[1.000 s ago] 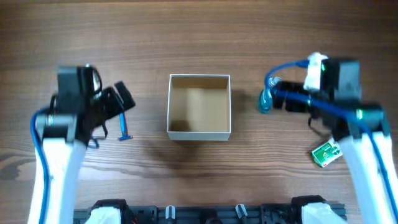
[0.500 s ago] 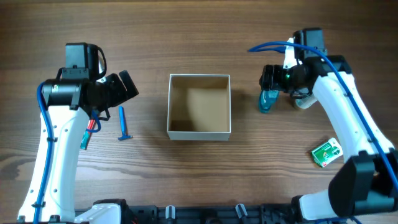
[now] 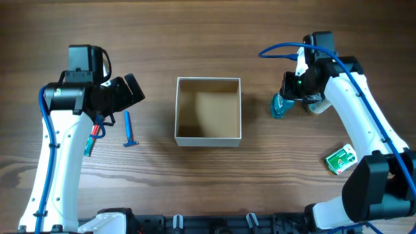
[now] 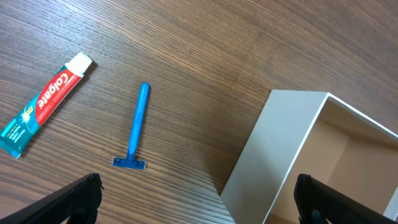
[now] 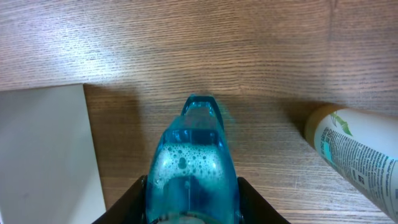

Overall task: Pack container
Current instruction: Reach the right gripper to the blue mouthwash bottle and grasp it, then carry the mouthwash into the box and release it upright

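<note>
Right gripper (image 5: pixel 191 196): at the bottom edge of the wrist view, its two dark fingers (image 5: pixel 140 196) are closed against either side of a clear blue bottle (image 5: pixel 191 155).
Blue bottle: foamy liquid shows inside; in the overhead view it sits right of centre, just right of the container (image 3: pixel 208 138) and apart from it.
White bottle (image 5: pixel 354 155): leaf-print label, at the right edge of the wrist view, near the blue bottle but not touching it.
Green packet (image 3: pixel 341 160): lower right of the overhead frame, well apart from both bottles.
Left gripper (image 4: pixel 198 186): spread wide, its fingers at the two bottom corners of the wrist view, holding nothing, over the wood table (image 4: pixel 186 37) left of the container.
Blue razor (image 4: pixel 135 127): flat on the table, left of the container, head toward the bottom of the frame.
Toothpaste tube (image 4: pixel 45 102): red, white and teal, left of the razor, lying at a slant.
Container: centre of the overhead frame, open top up, white walls, tan cardboard inside.
</note>
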Available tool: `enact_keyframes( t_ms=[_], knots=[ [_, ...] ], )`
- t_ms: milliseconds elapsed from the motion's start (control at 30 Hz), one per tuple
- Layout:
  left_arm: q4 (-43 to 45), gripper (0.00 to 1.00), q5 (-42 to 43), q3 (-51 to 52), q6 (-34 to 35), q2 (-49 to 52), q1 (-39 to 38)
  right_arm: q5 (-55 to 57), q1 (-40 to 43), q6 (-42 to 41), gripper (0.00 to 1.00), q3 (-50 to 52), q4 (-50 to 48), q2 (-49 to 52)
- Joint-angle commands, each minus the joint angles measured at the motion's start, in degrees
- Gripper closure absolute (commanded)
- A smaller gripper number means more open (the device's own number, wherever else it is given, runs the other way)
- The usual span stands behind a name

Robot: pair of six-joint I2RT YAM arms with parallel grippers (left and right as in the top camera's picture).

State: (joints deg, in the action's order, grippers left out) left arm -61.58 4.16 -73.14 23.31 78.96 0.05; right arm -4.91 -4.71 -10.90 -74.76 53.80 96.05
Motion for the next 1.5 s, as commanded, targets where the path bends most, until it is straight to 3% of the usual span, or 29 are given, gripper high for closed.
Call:
enact_keyframes(
  t_ms=[0,67,233,333,433,533,667,1133,1200,1333,1467],
  knots=[
    [-0.2,0.0,1.1,-1.0,0.7,0.1,-0.3,0.8,0.1,-0.2,0.8,-1.0,0.4,0.2],
    [-0.2,0.0,0.8,-1.0,0.7,0.1,-0.3,0.8,0.0,-0.1,0.96,-1.0,0.3,0.0],
    [-0.4,0.0,-3.8,-1.0,0.8,0.1,-0.3,1.4,-3.7,0.1,0.96,-9.7,7.2,-3.3],
    [-1.1,0.0,-9.6,-1.0,3.4,0.1,0.7,5.3,-11.8,-1.5,0.96,-24.6,15.3,-3.4],
    [-1.2,0.0,-10.1,-1.0,4.0,0.2,4.1,8.8,-22.8,-5.1,0.96,-32.6,14.5,-3.4],
    [-1.1,0.0,-10.3,-1.0,3.9,0.2,6.0,10.8,-30.9,-11.6,0.96,-32.6,10.4,-1.4],
    [-1.1,0.0,-10.3,-1.0,3.9,0.2,6.0,13.9,-35.9,-18.8,0.96,-32.5,8.8,5.6],
    [-1.2,0.0,-10.3,-1.0,4.0,0.1,6.0,12.8,-36.7,-23.6,0.95,-32.5,2.8,22.0],
    [-1.2,0.0,-10.3,-1.0,4.0,0.1,6.0,12.1,-36.7,-23.6,0.85,-32.5,2.7,22.9],
    [-1.2,0.0,-10.3,-1.0,4.0,0.1,6.0,12.0,-36.7,-23.6,0.5,-32.5,2.5,23.1],
    [-1.2,0.0,-10.3,-1.0,4.0,0.1,6.0,9.0,-36.8,-18.9,0.28,-32.5,2.5,22.9]
  ],
)
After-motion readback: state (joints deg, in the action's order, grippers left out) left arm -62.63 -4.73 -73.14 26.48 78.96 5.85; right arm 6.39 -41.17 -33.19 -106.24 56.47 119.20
